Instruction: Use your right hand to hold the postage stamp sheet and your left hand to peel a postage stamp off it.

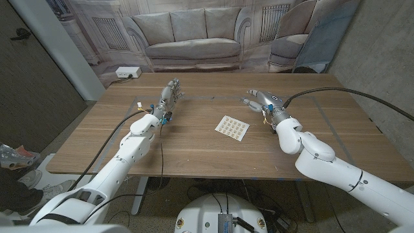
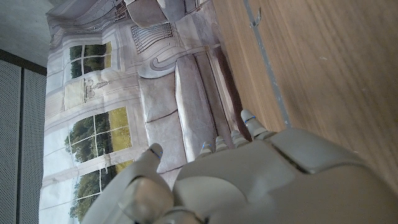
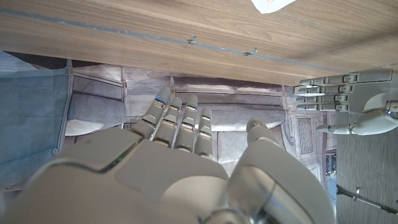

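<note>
1. The postage stamp sheet [image 1: 232, 127] lies flat on the wooden table [image 1: 194, 152], a little right of the middle, turned so that its corners point near, far, left and right. It is a white sheet carrying rows of small yellowish stamps. Nothing touches it.
2. A white corner of the postage stamp sheet [image 3: 272, 5] also shows at the edge of the right wrist view, lying on the wood.
3. The left hand [image 1: 167, 100] is on the left far part of the table, well apart from the sheet. Its fingers are straight and lie close side by side, pointing away from the robot. It holds nothing. In its own wrist view the left hand [image 2: 261, 180] shows its back, with the fingertips [image 2: 247, 116] reaching out over the table's far edge.
4. The right hand [image 1: 261, 100] is at the far right of the sheet, near it but not touching. Its fingers are stretched out toward the left and it grasps nothing. In the right wrist view the right hand [image 3: 180, 168] shows extended fingers [image 3: 186, 118] and the thumb set apart, with nothing between them.
5. The right wrist view also catches the left hand [image 3: 348, 102] across the table, fingers straight and unladen.
6. No container stands on the table.
7. Behind the table hangs a printed backdrop [image 1: 194, 32] showing a sofa.
8. A white power strip [image 1: 128, 72] lies on the table at the far left corner.
</note>
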{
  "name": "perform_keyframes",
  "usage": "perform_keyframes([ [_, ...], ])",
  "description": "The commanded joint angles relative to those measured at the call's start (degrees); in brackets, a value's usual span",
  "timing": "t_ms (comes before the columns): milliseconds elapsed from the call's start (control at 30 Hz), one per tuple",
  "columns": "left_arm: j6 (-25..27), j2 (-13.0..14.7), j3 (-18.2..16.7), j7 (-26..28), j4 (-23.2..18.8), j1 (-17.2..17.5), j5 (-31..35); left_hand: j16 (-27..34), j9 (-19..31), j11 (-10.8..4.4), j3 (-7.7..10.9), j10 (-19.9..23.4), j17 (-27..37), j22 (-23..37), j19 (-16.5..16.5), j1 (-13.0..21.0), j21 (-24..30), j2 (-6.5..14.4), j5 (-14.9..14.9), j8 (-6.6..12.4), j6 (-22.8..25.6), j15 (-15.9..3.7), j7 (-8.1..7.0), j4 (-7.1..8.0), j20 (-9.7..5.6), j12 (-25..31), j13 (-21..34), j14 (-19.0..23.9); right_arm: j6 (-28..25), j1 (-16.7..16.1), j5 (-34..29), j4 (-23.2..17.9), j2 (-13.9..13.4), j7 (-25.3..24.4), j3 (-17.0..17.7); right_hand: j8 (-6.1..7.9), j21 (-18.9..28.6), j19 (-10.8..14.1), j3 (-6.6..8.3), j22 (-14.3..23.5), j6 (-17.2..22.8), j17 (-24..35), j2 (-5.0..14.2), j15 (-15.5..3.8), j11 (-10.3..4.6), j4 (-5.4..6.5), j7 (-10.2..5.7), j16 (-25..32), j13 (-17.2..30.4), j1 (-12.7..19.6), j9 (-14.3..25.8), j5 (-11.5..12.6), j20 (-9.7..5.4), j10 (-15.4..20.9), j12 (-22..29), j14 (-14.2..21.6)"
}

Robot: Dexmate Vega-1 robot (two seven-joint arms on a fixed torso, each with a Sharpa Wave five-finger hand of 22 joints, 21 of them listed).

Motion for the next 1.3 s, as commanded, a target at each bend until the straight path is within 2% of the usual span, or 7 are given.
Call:
perform_keyframes([
  [33, 0.5, -0.3, 0.6, -1.1, 0.7, -0.7, 0.2, 0.1, 0.3, 0.45, 0.10, -3.7, 0.3, 0.3, -4.4, 0.1, -0.1, 3.4, 0.3, 0.18, -3.4, 0.42, -0.31, -0.23, 0.58, 0.1, 0.3, -3.4, -3.4, 2.3, -4.8, -2.3, -3.4, 5.1, -5.2, 0.39, 0.0, 0.5, 0.20, 0.3, 0.6, 0.2, -0.06, -0.83, 0.02, -0.32, -0.17, 0.1, 0.1, 0.5, 0.1, 0.2, -0.07, 0.7, 0.2, 0.4],
  [367, 0.6, -1.1, 1.3, -1.9, 2.2, -1.8, 0.7, 0.1, 0.3, 0.44, 0.09, -3.7, 0.3, 0.3, -4.3, 0.1, -0.3, 3.4, 0.3, 0.18, -3.3, 0.33, -0.31, -0.23, 0.61, 0.1, 0.3, -3.4, -6.3, 4.1, -10.1, -4.6, -5.1, 10.7, -8.4, 0.24, -0.1, 1.5, -1.08, 0.4, 0.9, 0.6, -0.80, -1.20, -0.13, 0.74, -0.32, 0.5, 0.1, -1.8, 0.2, -0.2, -0.44, 1.2, 0.3, 1.5],
  [600, 0.8, -1.8, 1.6, -2.2, 3.2, -2.3, 1.0, 0.1, 0.3, 0.46, 0.07, -3.6, 0.3, 0.3, -4.3, 0.1, -0.4, 3.4, 0.3, 0.25, -3.1, 0.25, -0.21, -0.22, 0.54, 0.0, 0.3, -3.3, -6.6, 3.3, -13.1, -5.4, -4.9, 11.0, -9.6, 0.15, 0.0, 2.4, -1.94, 0.4, 1.1, 0.7, -1.72, -1.58, -0.23, 1.07, -0.28, 0.7, 0.1, -3.0, 0.2, -0.2, -0.29, 1.5, 0.3, 2.2],
  [700, 0.8, -1.8, 1.7, -2.5, 3.4, -2.4, 1.2, 0.1, 0.3, 0.44, 0.07, -3.6, 0.3, 0.3, -4.2, 0.1, -0.5, 3.4, 0.3, 0.24, -3.1, 0.32, -0.23, -0.21, 0.57, 0.0, 0.3, -3.3, -6.8, 3.4, -15.0, -5.5, -4.7, 12.0, -10.7, 0.17, 0.0, 2.7, -2.02, 0.4, 1.3, 0.6, -2.00, -1.88, -0.28, 0.84, -0.27, 0.7, 0.1, -2.9, 0.2, -0.1, -0.24, 1.7, 0.3, 2.7],
  [967, 0.8, -2.2, 1.8, -2.8, 3.8, -2.7, 1.5, 0.0, 0.3, 0.43, 0.05, -3.6, 0.3, 0.3, -4.2, 0.0, -0.6, 3.4, 0.3, 0.29, -2.9, 0.30, -0.12, -0.20, 0.58, 0.0, 0.3, -3.3, -7.5, 4.3, -20.2, -5.4, -4.1, 15.8, -13.0, 0.32, -0.1, 3.8, -1.15, 0.4, 2.2, 0.3, -1.94, -2.99, -0.30, -1.01, -0.46, 0.6, 0.1, -0.7, 0.2, 0.3, -0.29, 2.4, 0.4, 3.6],
  [1033, 1.0, -2.2, 1.7, -3.0, 3.7, -2.7, 1.3, 0.0, 0.3, 0.47, 0.05, -3.5, 0.3, 0.3, -4.2, 0.0, -0.7, 3.4, 0.3, 0.30, -2.8, 0.33, -0.16, -0.19, 0.61, 0.0, 0.3, -3.3, -8.7, 5.1, -24.3, -4.9, -3.5, 17.8, -14.9, 0.31, -0.1, 3.9, -1.06, 0.4, 2.3, 0.3, -1.97, -3.02, -0.31, -1.23, -0.42, 0.6, 0.1, -0.4, 0.2, 0.3, -0.29, 2.5, 0.4, 3.7],
  [1300, 1.3, -1.9, 1.5, -3.0, 2.9, -2.1, 1.3, 0.0, 0.3, 0.53, 0.04, -3.6, 0.3, 0.3, -4.1, 0.0, -0.8, 3.4, 0.3, 0.28, -2.7, 0.29, -0.23, -0.18, 0.59, 0.0, 0.3, -3.3, -8.9, 5.6, -27.2, -4.0, -2.0, 22.0, -15.9, 0.24, -0.2, 4.0, -0.50, 0.4, 2.4, 0.3, -1.78, -3.31, -0.65, -2.21, -0.47, 0.4, 0.1, 0.9, 0.2, 0.4, -0.37, 2.7, 0.3, 3.9],
])
